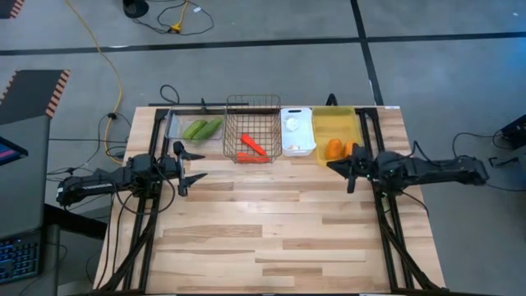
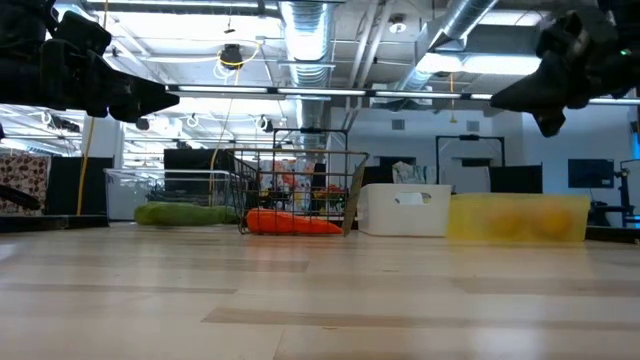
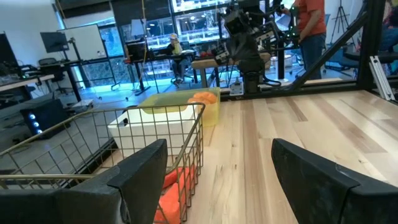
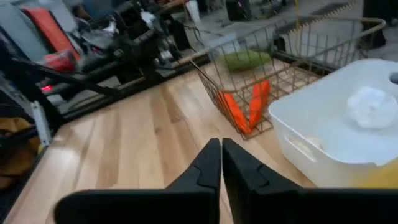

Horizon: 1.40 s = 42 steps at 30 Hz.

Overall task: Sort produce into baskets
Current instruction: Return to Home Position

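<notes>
Four baskets stand in a row at the table's far edge. The clear tray (image 1: 197, 129) holds two green cucumbers (image 1: 202, 128). The wire-mesh basket (image 1: 251, 131) holds two orange-red carrots (image 1: 252, 150). The white bin (image 1: 297, 131) holds white garlic (image 4: 371, 106). The yellow bin (image 1: 335, 131) holds two oranges (image 1: 339, 149). My left gripper (image 1: 191, 164) is open and empty, raised above the table near the tray. My right gripper (image 1: 335, 166) is shut and empty, raised near the yellow bin.
The light wooden tabletop (image 1: 271, 230) stretches bare toward the near edge. Dark frame rails (image 1: 148, 222) run along both table sides. People and lab equipment show in the room beyond the table (image 3: 308, 25).
</notes>
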Each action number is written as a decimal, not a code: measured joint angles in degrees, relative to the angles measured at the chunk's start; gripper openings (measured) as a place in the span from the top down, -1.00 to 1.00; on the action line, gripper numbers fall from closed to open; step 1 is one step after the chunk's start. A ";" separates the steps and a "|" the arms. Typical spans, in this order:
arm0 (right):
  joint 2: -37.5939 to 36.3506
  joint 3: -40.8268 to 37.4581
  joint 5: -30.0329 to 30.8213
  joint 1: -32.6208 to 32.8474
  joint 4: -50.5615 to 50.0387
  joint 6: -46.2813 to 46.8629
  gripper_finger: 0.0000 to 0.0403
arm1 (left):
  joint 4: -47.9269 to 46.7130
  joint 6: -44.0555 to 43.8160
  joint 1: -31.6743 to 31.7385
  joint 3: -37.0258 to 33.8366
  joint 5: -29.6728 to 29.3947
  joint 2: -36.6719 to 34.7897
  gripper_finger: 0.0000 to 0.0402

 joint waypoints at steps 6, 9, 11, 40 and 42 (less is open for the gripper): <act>-8.07 -4.14 -3.92 1.05 2.90 -5.68 0.76 | 0.02 0.00 0.00 0.00 0.00 0.00 -0.38; -11.33 -6.30 -5.53 0.89 5.10 -6.83 0.82 | 0.00 0.00 0.00 0.00 0.00 0.00 -0.38; -13.26 -8.16 -6.80 0.82 6.79 -8.89 0.86 | 0.02 0.00 0.00 0.00 0.00 0.00 -0.38; -7.84 -11.67 -13.67 -6.40 7.41 -19.56 0.78 | 0.01 0.00 0.00 0.00 0.01 0.00 -0.38; -8.06 -11.67 -13.60 -6.40 7.73 -18.73 0.78 | 0.01 0.00 0.00 0.00 0.00 0.00 -0.38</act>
